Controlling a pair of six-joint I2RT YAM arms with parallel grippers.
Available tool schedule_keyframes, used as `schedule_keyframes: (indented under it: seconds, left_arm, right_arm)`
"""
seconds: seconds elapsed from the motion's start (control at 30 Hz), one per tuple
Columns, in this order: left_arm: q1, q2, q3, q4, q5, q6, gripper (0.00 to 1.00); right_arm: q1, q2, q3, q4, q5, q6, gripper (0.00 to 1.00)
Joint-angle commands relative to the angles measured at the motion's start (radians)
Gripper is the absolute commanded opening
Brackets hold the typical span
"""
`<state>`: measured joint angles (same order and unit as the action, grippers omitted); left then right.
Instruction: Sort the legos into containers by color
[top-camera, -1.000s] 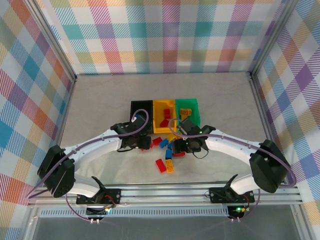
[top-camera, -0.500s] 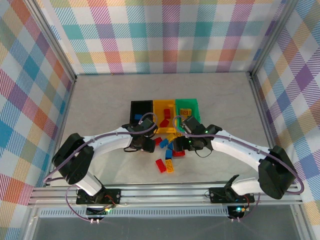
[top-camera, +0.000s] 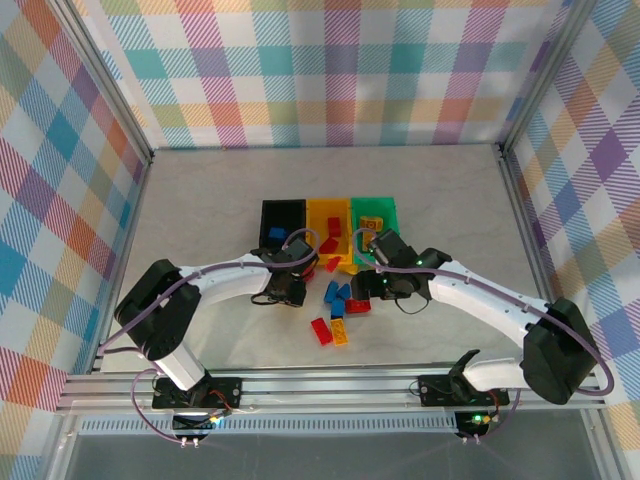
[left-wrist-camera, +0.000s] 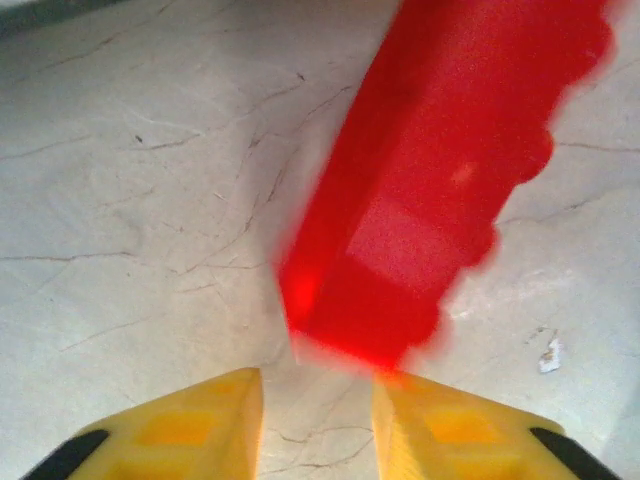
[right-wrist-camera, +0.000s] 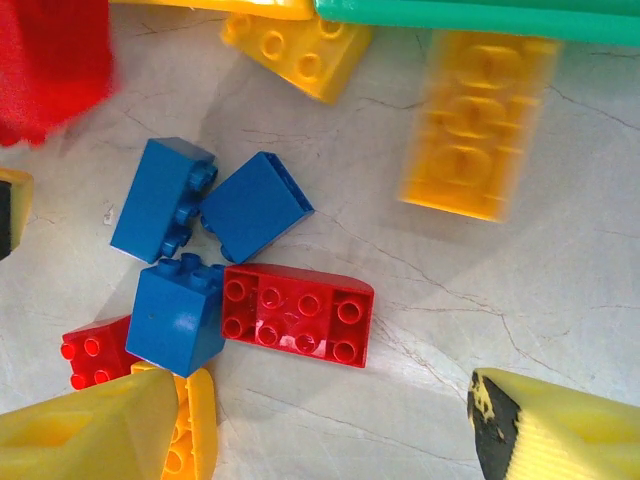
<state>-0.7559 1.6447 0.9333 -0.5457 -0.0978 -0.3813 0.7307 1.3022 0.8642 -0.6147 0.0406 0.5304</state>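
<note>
Lego (left-wrist-camera: 430, 190) near left gripper (left-wrist-camera: 317, 388): red, blurred, unreadable.

Red lego (left-wrist-camera: 420, 190) on the left wrist view, all blur, running off the top edge; whether the left gripper (left-wrist-camera: 318, 385) pinches it, we can't tell. Right wrist: we see a yellow-orange lego (right-wrist-camera: 480, 125) smeared, green bin (right-wrist-camera: 480, 10) cropped up top.
</note>
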Motion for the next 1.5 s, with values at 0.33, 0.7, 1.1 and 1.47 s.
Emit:
schedule_keyframes:
  seconds: [0.33, 0.7, 1.1, 1.47]
  left_arm:
    - [0.001, -0.017, 0.032, -0.049, -0.026, -0.004, 0.34]
    - [0.001, -0.159, 0.104, -0.120, 0.040, 0.000, 0.58]
    - [-0.021, -0.170, 0.105, -0.111, 0.056, -0.120, 0.68]
    - [-0.105, -0.058, 0.129, -0.048, 0.097, -0.172, 0.67]
  right_arm:
    - [-0.035, -0.014, 0.009, -0.038, 0.005, -0.027, 0.78]
    - [-0.131, -0.049, -0.038, -0.068, -0.011, -0.029, 0.77]
    - [-0.167, -0.036, 0.001, -0.053, -0.058, -0.061, 0.77]
    - [-0.163, -0.072, -0.019, -0.074, -0.080, -0.079, 0.76]
